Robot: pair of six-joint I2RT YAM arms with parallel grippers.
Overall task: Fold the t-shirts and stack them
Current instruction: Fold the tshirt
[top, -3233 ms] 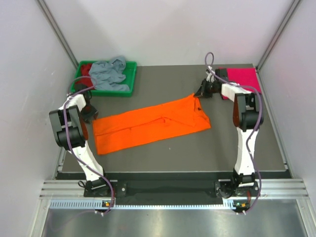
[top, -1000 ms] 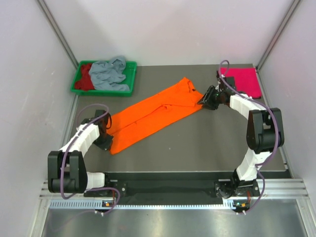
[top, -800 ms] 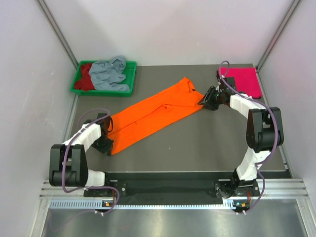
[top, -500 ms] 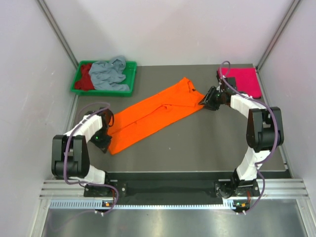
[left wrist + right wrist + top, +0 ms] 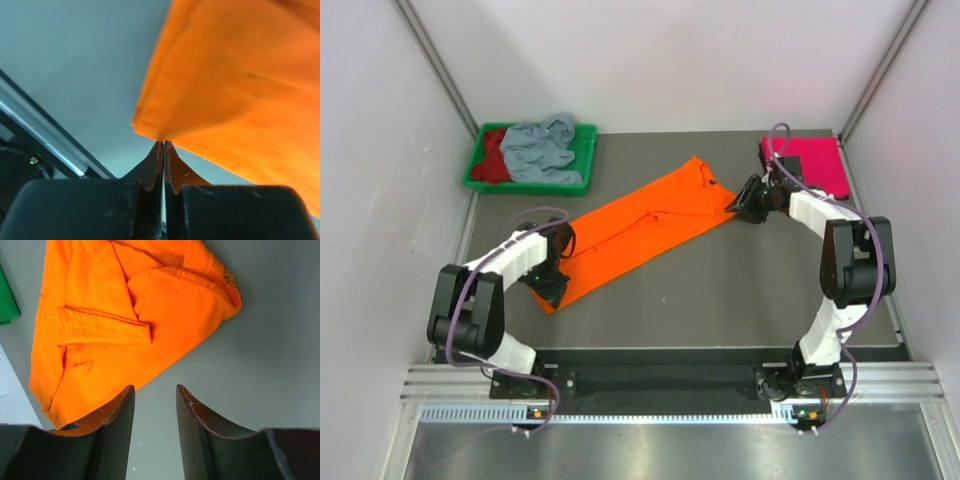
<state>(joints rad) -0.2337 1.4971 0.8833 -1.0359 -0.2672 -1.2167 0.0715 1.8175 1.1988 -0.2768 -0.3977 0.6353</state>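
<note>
Orange t-shirt (image 5: 640, 225) folded lengthwise; left tool (image 5: 163, 144) pinches its corner, right tool (image 5: 155, 388) parted, empty.

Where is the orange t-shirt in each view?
Top external: the orange t-shirt lies as a diagonal strip across mid-table.
Left wrist: the orange t-shirt fills the upper right, corner at the shut left gripper.
Right wrist: the orange t-shirt sits upper left, beyond the open right gripper.
Shared landmark: the grey tabletop beneath it.
</note>
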